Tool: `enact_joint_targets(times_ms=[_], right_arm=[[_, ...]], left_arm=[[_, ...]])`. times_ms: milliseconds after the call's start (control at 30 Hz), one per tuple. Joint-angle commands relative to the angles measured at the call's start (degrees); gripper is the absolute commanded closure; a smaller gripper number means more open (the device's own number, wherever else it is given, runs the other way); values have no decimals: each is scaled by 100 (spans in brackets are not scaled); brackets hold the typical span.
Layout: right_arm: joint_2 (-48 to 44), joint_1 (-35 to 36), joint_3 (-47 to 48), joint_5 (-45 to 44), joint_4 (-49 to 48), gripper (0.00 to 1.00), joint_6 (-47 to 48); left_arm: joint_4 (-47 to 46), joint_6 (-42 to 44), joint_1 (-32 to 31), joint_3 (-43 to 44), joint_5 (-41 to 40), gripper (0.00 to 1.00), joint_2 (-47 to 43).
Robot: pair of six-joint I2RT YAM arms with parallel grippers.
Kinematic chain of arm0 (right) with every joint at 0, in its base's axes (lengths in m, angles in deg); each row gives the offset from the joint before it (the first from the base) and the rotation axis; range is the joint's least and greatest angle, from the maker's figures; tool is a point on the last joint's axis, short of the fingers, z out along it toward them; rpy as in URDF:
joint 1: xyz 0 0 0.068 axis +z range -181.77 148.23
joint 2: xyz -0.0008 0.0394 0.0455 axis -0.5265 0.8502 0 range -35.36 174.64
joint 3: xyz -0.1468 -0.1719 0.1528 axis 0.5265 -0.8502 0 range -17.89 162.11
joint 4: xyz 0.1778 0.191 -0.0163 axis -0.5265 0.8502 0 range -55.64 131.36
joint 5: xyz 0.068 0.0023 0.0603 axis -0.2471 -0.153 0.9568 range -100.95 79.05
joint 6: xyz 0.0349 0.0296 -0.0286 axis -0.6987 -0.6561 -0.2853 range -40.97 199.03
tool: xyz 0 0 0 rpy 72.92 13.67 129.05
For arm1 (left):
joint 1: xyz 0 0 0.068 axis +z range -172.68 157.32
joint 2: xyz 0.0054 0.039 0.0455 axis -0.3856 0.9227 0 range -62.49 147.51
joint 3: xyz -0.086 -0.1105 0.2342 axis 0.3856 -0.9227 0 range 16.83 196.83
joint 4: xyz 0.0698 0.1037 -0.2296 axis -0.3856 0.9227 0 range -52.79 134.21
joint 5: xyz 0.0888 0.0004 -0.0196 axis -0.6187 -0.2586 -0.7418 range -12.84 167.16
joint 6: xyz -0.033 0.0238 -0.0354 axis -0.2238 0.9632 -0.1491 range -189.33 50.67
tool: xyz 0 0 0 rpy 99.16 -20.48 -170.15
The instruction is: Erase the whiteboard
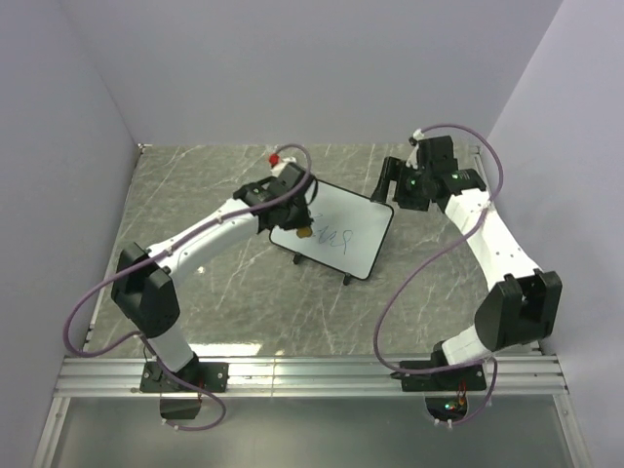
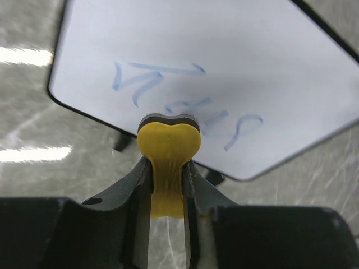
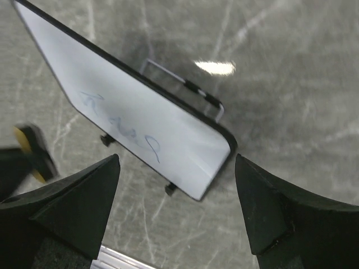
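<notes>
The table is a grey, marble-veined slab that reflects the ceiling lights in bright streaks. Plain pale walls close it in on the left, right and far sides. An aluminium rail runs along the near edge and carries both arm bases, and purple cables loop away from each arm.

The whiteboard lies near the middle of the table, turned diagonally, with blue scribbles across its face. The left gripper is clamped tight on a yellow eraser and reaches to the board's left edge. The right gripper hangs above the board's far right corner with its jaws spread wide and nothing between them.

The overhead view alone shows the whole layout: both arms bent inward from their bases toward the board. It shows the eraser only as a small yellow speck.

The left wrist view shows the grip closely. The fingers pinch the eraser's narrow stem, and its rounded, dark-backed head sits over the board's near rim, just below the scribbles. Whether it touches the board I cannot tell.

The right wrist view looks down on the board from the other side. It shows the small black feet along one long edge and a thin wire bracket along the opposite one. The eraser is only a blur at the left.
</notes>
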Motion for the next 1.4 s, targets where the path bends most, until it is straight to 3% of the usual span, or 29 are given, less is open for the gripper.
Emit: enact_joint_targets(times_ms=[0,200,433,567,967,1367], right_arm=[[284,-190,572,596,-462,10,365],[1119,-463,1327,1749,-507,10,522],[1990,-446,2075,2392,-340,11,611],[2052,-349,1645,2787,-489,12,628],[1929,169,757,2735,-656,16,611],[1103,363,-754,2463,-902,43,383]], left_arm=[[132,116,-419,246,237,100,-124],[62,239,-868,36,351,100,-220],[-175,151,-1000,-491,466,100,-660],[-386,151,-1053,-738,474,100,-704],[-1044,529,-1370,-571,509,100,25],[-1335,766,-1361,-957,369,100,79]])
